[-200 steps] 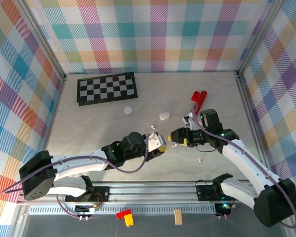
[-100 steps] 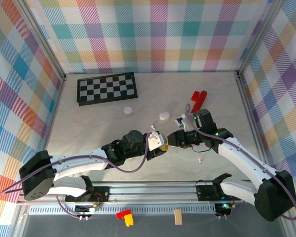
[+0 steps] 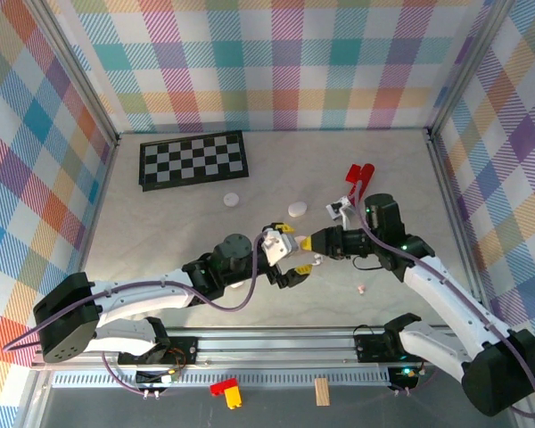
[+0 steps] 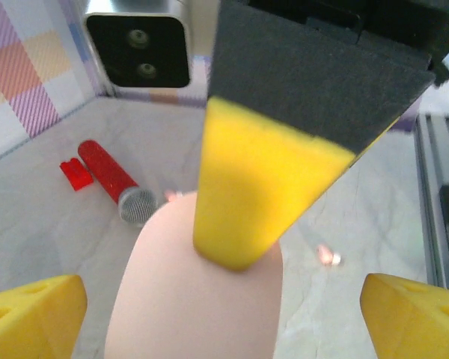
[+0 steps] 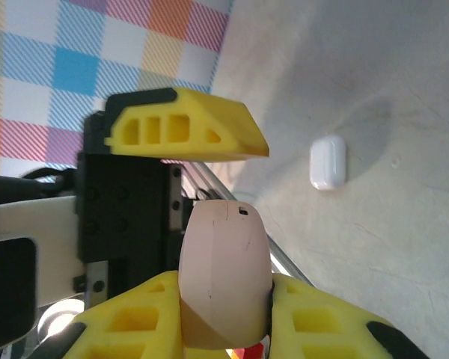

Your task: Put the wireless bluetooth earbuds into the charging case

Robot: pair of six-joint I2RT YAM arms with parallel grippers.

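Right gripper (image 5: 224, 295) clamped on the pink case (image 4: 198, 299) (pebble-shaped), left gripper (image 3: 290, 251) spread wide either side, not touching it, white case (image 5: 328, 162) on the table at two o'clock

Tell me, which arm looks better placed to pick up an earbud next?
Left, probably. Its gripper is open and empty, while the right gripper is shut on the pink case, so it cannot take anything else.
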